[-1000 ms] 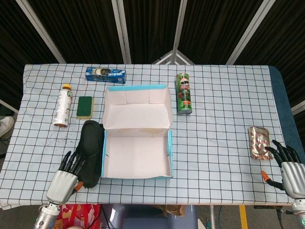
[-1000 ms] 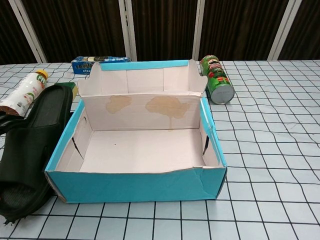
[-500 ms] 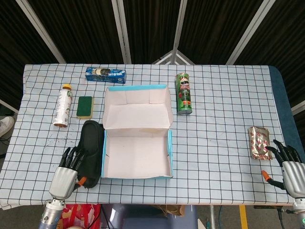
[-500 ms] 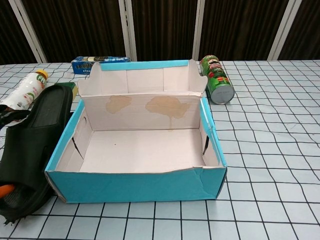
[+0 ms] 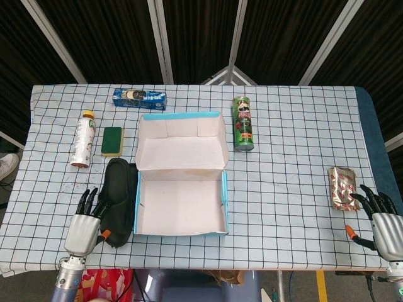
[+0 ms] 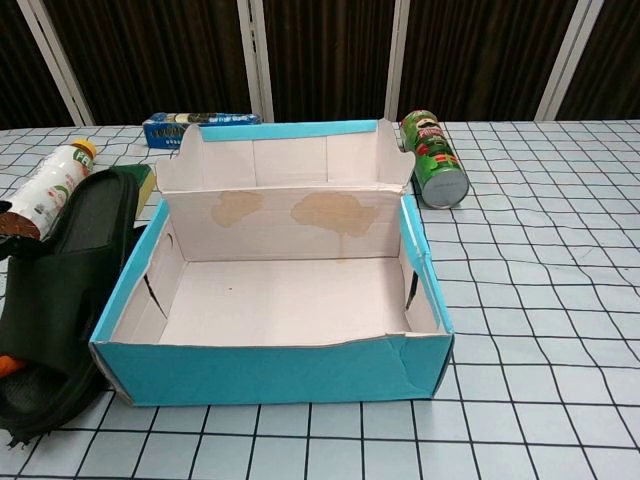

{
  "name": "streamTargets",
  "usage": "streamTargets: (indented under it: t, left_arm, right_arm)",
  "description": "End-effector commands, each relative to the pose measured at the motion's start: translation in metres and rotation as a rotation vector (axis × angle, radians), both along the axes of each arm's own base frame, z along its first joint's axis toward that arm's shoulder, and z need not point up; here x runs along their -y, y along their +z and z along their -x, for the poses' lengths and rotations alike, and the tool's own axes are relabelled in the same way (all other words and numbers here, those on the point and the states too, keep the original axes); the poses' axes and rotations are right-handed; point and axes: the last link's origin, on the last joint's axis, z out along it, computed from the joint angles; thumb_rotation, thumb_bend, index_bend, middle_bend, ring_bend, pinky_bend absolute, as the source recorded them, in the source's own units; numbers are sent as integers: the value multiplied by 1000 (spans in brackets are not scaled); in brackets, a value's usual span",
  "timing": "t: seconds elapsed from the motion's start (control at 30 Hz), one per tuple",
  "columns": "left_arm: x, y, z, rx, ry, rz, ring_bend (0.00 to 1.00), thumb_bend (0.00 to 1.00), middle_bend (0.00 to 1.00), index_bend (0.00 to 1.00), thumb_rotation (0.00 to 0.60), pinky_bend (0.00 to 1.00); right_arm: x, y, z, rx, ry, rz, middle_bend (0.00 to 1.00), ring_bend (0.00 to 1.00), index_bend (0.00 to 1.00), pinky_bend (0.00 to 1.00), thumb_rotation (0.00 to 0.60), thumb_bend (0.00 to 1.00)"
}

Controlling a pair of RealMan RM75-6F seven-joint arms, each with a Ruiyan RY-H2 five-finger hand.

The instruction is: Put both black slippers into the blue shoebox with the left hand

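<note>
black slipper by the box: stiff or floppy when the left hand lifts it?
Probably stiff: the black slipper looks like thick foam or rubber, so its free end should stay straight. Likely light for its size. Lying flat beside the blue shoebox, it shouldn't roll.

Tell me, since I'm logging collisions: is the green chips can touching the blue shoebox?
Apart. The head view shows checkered cloth between the green chips can and the blue shoebox; the chest view shows the same gap beside the box's right corner.
</note>
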Motion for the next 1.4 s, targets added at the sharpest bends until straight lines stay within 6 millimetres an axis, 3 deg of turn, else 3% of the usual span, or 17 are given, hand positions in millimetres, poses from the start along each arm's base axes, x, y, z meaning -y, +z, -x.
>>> streamTargets:
  t: [0.03,0.23,0.43,0.57,0.67,0.9,1.13,1.23,1.4]
  left_arm:
    - [-4,5,-1,19,4,-31,152,431,474,442,600,154]
    - [-11,35,1,51,-16,-144,169,456,523,509,600,155]
    - [-11,98,-1,22,-108,-301,169,455,528,514,600,155]
    - [-19,133,-23,-43,-276,-319,169,447,527,514,600,165]
    - [-39,147,-51,-219,-475,-257,169,426,528,512,600,178]
    - [-72,147,-98,-714,-825,-174,169,424,531,508,600,202]
    - [-93,130,-113,-1047,-1004,-62,169,434,532,512,600,202]
    - [-102,113,-127,-1171,-1082,-47,169,437,532,517,600,202]
    - [-109,95,-142,-1193,-1102,-29,169,440,532,518,600,202]
  right_arm:
    - [0,0,0,1,0,2,97,158,212,87,600,306]
    - [-1,0,-1,1,6,-1,97,159,212,87,600,306]
    - [-1,0,-2,5,11,2,97,159,212,87,600,306]
    - [-1,-1,-3,4,13,-4,97,158,212,87,600,306]
    - [-1,-3,-5,4,19,-13,97,158,212,87,600,306]
    - [0,-3,-4,3,6,-13,97,158,212,87,600,306]
    - [0,-5,-5,3,9,-18,97,158,212,87,600,306]
    - [1,-5,-4,12,1,-21,97,158,212,87,600,306]
    - [2,-4,-3,13,0,-18,97,158,212,87,600,306]
